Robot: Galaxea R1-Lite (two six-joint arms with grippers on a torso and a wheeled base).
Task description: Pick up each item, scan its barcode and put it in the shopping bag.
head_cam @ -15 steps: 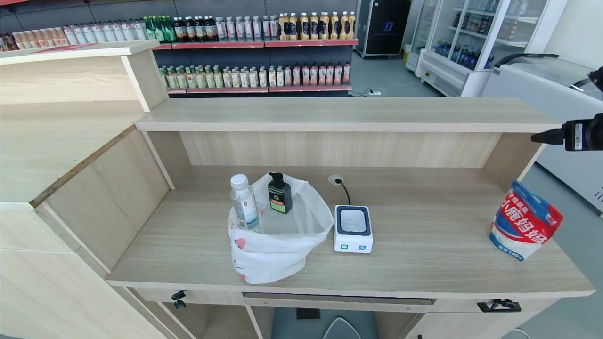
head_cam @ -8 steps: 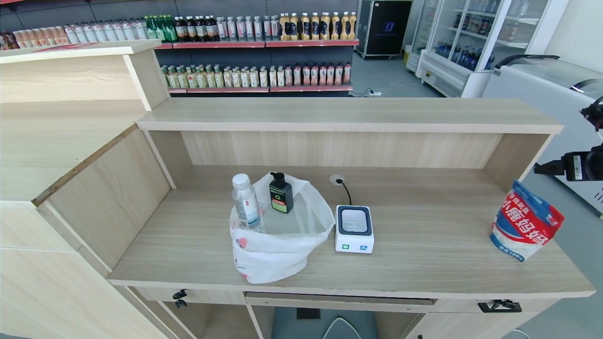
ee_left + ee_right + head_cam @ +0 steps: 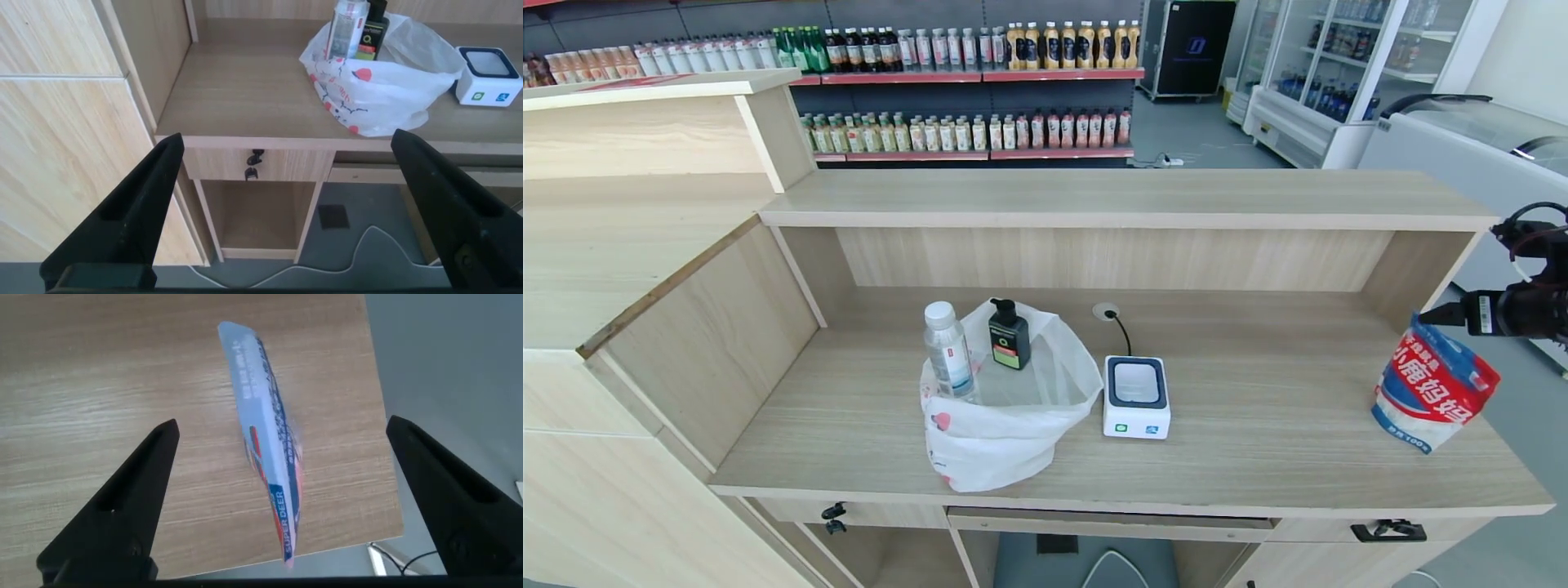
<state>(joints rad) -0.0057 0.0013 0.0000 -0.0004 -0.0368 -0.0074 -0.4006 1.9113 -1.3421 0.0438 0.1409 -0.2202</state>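
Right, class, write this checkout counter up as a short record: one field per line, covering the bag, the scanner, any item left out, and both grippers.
Shopping bag: white plastic, open, on the counter, left of its middle
In the bag: clear water bottle and dark pump bottle, both upright
Scanner: white box just right of the bag
Left out: red, white and blue pouch, standing at the counter's right end
Right gripper: open, over the pouch's top edge
Left gripper: open, in front of the counter, holding nothing
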